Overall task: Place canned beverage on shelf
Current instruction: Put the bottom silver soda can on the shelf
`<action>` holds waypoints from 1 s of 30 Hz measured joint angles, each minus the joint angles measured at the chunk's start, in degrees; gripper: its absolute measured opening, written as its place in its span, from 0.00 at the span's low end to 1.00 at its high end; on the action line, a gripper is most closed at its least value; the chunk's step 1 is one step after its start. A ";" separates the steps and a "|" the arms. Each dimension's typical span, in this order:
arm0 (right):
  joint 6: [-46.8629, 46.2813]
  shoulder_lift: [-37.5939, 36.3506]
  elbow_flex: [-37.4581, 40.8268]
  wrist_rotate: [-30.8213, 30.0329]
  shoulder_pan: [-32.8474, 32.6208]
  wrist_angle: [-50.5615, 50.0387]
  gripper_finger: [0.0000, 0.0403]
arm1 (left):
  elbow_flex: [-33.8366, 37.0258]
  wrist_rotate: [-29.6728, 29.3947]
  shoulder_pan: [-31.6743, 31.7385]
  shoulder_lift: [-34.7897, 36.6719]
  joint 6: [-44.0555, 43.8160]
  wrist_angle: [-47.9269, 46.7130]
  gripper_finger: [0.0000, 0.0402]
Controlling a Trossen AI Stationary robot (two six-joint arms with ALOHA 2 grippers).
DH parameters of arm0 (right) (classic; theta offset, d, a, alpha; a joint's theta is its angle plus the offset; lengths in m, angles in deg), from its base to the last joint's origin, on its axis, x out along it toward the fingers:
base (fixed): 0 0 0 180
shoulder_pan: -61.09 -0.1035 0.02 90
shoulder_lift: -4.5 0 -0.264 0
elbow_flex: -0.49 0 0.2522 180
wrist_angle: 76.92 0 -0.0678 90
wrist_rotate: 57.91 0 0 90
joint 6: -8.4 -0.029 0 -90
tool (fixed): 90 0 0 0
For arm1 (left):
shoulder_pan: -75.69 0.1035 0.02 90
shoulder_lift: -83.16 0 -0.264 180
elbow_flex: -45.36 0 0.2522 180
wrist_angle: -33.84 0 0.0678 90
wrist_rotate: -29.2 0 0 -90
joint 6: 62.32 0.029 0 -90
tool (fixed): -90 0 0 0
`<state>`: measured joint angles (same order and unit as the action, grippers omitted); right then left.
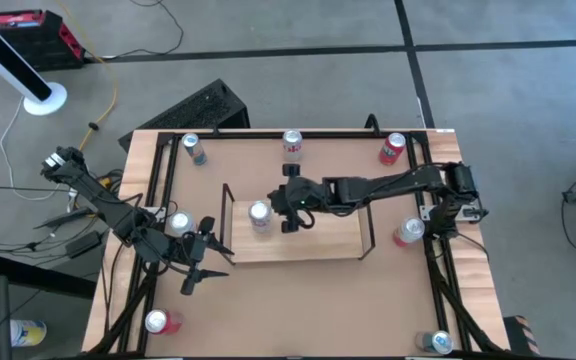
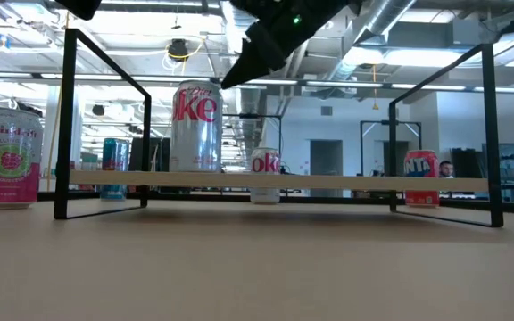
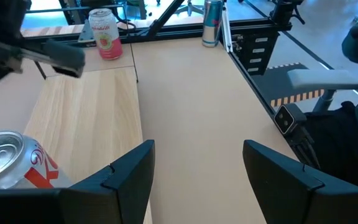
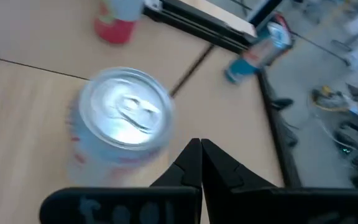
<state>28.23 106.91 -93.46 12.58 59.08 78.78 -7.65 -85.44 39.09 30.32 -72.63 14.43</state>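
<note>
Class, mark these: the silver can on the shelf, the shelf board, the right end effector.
silver can (image 1: 259, 213): high view, its top.
shelf board (image 1: 318, 238): high view, bare wood.
right end effector (image 4: 201, 146): right wrist view, shut fingertips.

A silver Diet Coke can (image 2: 195, 126) stands upright on the light-wood shelf (image 2: 328, 183), near its black wire upright. A dark gripper (image 2: 239, 71) hangs just above and beside the can's top. A pink can (image 2: 7, 158) stands off the shelf's end; more cans show behind.
</note>
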 joint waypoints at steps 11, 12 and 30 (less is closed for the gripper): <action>-0.26 -1.72 -0.05 8.45 -8.02 -7.85 0.06 | 0.00 -0.07 0.00 0.00 0.17 -0.07 0.57; -0.26 -1.17 -0.06 8.47 -8.32 -7.41 0.06 | 0.00 -0.17 0.00 0.00 0.17 -0.04 0.57; 1.55 4.57 -0.06 7.86 -2.06 -1.47 0.06 | 0.00 -1.33 0.00 0.00 0.59 -0.02 0.57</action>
<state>29.78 111.48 -93.52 20.43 57.01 77.31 -7.65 -86.77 39.09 30.32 -72.04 14.40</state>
